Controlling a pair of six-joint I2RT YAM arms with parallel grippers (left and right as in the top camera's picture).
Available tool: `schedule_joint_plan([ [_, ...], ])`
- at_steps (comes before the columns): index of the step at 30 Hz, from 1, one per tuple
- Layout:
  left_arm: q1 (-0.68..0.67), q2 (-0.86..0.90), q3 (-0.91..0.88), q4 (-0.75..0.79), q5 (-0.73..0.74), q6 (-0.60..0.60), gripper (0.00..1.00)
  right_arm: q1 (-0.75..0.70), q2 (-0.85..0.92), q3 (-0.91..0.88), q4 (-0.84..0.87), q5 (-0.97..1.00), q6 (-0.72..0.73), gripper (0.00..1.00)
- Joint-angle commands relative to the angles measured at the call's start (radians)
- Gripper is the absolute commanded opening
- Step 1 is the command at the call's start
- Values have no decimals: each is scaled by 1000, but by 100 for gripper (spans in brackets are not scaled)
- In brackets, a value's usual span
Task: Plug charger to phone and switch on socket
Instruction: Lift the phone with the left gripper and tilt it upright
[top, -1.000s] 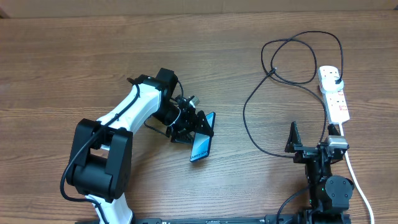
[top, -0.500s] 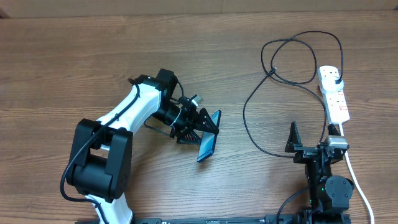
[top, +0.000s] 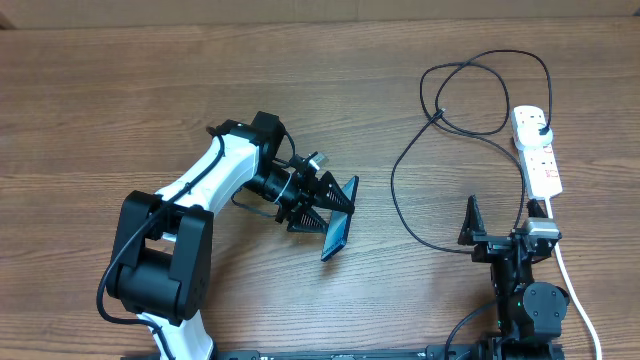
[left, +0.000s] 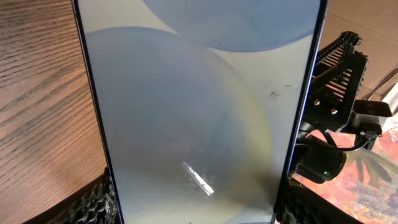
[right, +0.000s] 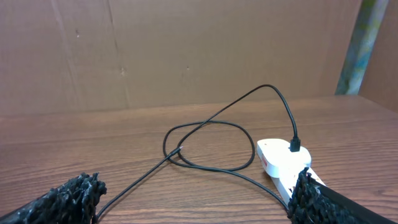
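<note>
1. Overhead: left gripper clamps the phone's long edges, tilted above bare table far left of the socket.
2. Right gripper gapes empty near socket's lower end; charger loops beside.

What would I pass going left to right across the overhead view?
left arm → phone → charger, taken at its leftmost bend → socket. The right arm sits within the cable's span, so it is left out.
</note>
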Motion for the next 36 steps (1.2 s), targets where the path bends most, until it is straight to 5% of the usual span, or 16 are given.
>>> schedule_joint_plan([
  [1, 0, 7, 24, -5, 65, 11, 63, 6, -8, -10, 6, -3, -2, 100],
  [36, 29, 7, 24, -18, 90, -91, 64, 6, -8, -10, 6, -3, -2, 100],
])
